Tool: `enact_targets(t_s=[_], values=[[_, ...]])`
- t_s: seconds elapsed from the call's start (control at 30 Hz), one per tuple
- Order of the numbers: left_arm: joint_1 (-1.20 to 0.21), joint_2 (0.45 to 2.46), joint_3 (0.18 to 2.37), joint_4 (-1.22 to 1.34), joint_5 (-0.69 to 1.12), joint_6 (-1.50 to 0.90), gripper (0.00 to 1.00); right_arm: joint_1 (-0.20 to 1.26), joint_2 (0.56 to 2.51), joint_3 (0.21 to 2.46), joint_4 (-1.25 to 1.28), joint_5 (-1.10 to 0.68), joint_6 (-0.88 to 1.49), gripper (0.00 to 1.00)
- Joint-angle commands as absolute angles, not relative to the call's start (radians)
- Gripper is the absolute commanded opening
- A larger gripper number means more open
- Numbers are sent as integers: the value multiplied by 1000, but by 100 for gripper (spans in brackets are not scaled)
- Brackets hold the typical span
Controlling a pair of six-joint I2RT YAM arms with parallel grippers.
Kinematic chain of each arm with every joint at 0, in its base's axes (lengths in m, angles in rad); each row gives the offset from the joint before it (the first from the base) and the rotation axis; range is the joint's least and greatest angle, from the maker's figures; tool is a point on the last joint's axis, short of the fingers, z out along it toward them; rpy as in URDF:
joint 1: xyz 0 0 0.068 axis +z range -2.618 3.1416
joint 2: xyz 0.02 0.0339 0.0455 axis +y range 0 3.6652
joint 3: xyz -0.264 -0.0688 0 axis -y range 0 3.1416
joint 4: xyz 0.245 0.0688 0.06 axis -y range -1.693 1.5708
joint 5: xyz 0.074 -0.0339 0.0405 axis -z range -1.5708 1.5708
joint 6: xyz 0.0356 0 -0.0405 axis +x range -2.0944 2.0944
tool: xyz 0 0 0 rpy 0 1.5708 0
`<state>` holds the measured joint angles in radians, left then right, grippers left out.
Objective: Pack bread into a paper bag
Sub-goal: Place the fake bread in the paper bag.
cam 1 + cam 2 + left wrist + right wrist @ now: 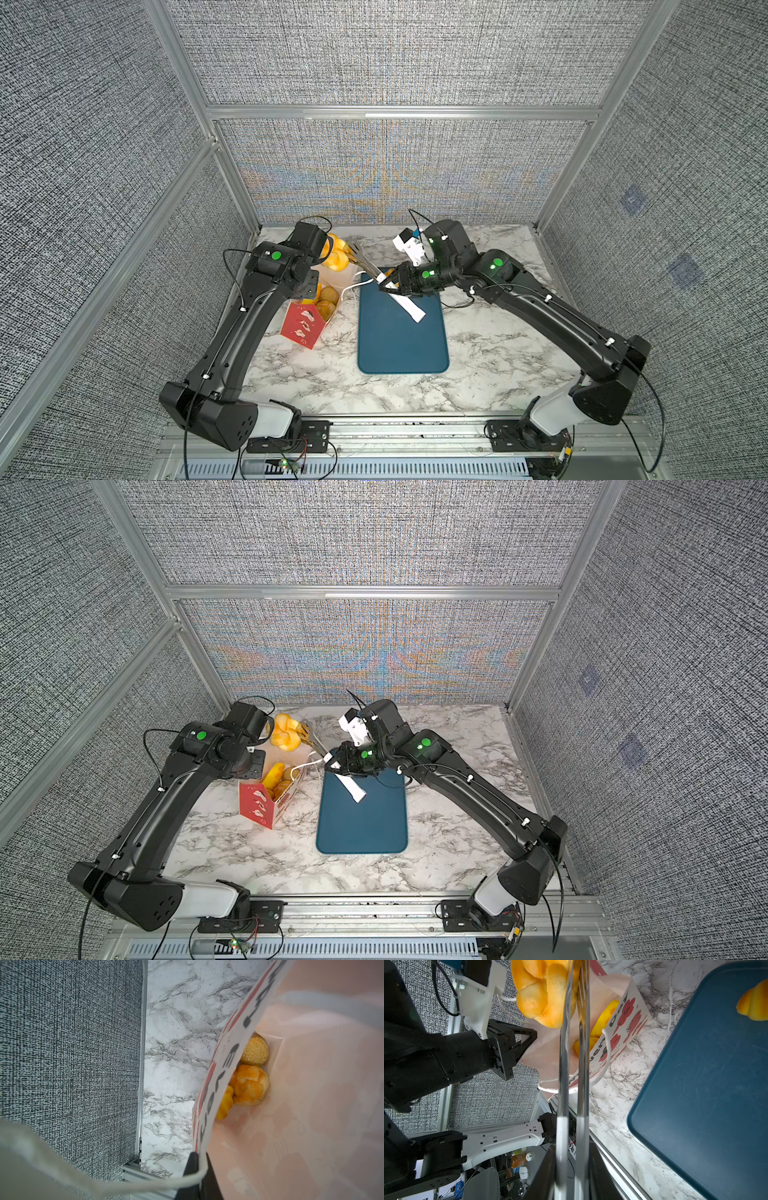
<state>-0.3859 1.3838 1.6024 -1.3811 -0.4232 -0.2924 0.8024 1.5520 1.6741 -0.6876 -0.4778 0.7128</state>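
The paper bag (300, 326) stands tilted at the left of the table, red side toward the front and mouth open. My left gripper (199, 1159) is shut on its rim, and its white cord handle (145, 1184) lies across the jaws. Several golden bread pieces (249, 1084) lie inside. My right gripper (572, 1147) is shut on metal tongs (564, 1053). The tong tips pinch a twisted knot roll (336, 257) above the bag's far end, as both top views show. One croissant (753, 1005) lies on the far end of the tray.
A dark blue tray (403, 345) lies lengthwise in the middle of the marble table (490, 353). The white end of the tongs (411, 309) sticks out over it on the near side of my right gripper. Grey fabric walls with metal rails enclose the table on three sides.
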Motion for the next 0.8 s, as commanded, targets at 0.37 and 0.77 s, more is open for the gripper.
enact_targets(t_s=[0.37,0.77], values=[[-387,1395,1613,-1357,-423,-288,2,762,1531,1681,-702,-474,673,26],[-390,1401,1623,-1356,-423,-287,2,753,1537,1680,-692,-488,675,29]])
